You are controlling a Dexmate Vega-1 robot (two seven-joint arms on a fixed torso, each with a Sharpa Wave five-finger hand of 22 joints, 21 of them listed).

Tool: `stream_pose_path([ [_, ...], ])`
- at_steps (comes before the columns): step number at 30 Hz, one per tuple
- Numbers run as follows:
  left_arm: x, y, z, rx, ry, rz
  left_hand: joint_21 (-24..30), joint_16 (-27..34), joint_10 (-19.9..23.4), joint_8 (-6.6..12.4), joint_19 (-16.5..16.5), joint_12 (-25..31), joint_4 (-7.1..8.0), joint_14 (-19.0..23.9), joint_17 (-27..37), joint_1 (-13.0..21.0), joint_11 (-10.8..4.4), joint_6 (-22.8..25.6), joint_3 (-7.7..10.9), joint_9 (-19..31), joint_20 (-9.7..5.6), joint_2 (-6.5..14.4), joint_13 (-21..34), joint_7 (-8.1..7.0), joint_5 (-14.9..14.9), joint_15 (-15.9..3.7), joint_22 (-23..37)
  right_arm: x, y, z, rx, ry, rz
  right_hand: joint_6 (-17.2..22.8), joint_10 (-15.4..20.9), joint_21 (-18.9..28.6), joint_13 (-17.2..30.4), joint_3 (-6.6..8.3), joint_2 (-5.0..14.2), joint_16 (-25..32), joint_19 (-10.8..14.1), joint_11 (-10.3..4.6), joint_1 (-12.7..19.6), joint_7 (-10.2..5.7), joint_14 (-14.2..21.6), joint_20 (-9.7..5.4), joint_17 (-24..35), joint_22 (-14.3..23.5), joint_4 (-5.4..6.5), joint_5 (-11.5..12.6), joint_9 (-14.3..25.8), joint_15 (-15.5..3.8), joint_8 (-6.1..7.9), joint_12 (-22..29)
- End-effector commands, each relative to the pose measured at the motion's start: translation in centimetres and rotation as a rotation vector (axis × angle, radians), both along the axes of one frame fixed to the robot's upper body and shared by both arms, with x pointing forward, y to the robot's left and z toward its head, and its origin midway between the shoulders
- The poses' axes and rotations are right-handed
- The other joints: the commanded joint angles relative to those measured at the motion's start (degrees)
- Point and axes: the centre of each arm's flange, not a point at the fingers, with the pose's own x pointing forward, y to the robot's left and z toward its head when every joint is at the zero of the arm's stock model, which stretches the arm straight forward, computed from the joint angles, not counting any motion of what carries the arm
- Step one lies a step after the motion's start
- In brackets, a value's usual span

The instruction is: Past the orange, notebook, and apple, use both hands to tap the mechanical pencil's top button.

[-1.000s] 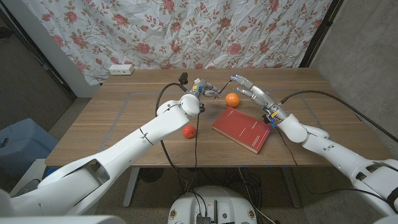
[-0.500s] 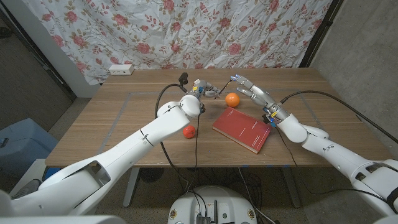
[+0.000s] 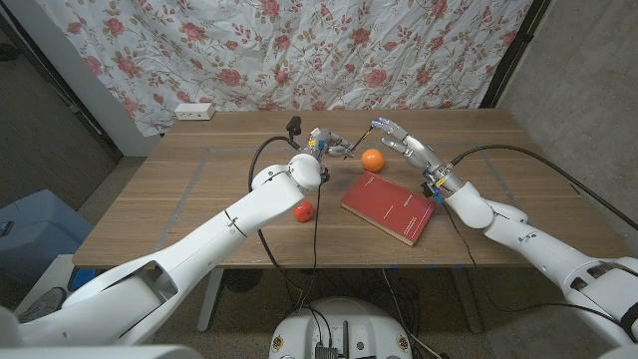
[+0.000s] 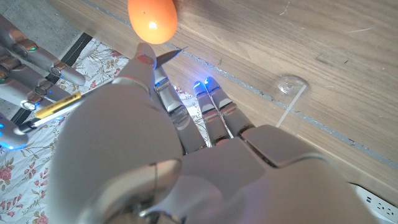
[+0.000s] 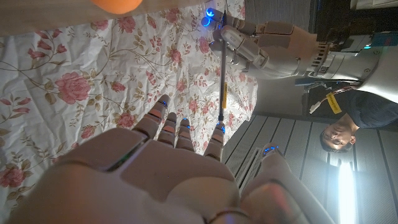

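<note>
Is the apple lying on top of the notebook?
No, the apple lies on the bare table, apart from the notebook and beside the left arm.

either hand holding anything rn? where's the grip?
Left hand pinches the thin yellow-and-silver mechanical pencil at its tip end. Right hand holds nothing; a fingertip sits at the pencil's far end, contact unclear.

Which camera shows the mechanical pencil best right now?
The right wrist view: the mechanical pencil shows nearly full length against the cloth, gripped by the left hand, its free end at the right hand. The left wrist view shows its tip and yellow band beside the orange. In the head view it is tiny.
</note>
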Motion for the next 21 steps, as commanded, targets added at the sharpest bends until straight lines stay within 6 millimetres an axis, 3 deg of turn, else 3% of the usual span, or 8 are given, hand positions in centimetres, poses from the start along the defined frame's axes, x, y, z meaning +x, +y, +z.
stream_pose_path([
  [1,0.12,0.04,-0.2,-0.014,0.007,-0.005,0.2,0.3,1.5,0.37,-0.2,0.3,-0.06,0.1,0.0,0.4,-1.02,0.2,-0.09,0.1,-5.1,0.2,0.2,0.26,0.3,-9.81,0.3,-0.05,-0.02,0.39,0.009,-0.004,0.0,0.6,0.3,0.4,0.1,0.23,0.58,0.4,0.3,-0.1,-0.1,-0.01,0.0,-0.36,0.2,0.1,0.19,0.3,0.0,-0.33,-0.12,0.4],
  [21,0.29,0.25,-0.01,-0.024,0.003,-0.01,0.2,0.3,1.5,0.3,-0.1,0.3,-0.02,0.2,0.1,0.4,-1.01,0.1,-0.2,0.1,-5.01,0.2,0.2,0.21,0.3,-9.79,0.3,0.05,0.48,0.42,0.005,0.001,0.007,0.7,0.5,0.3,0.1,0.27,0.58,0.5,0.3,0.05,-0.2,-0.02,-0.1,-0.34,0.2,0.1,0.22,0.4,0.0,-0.28,-0.26,0.5],
])
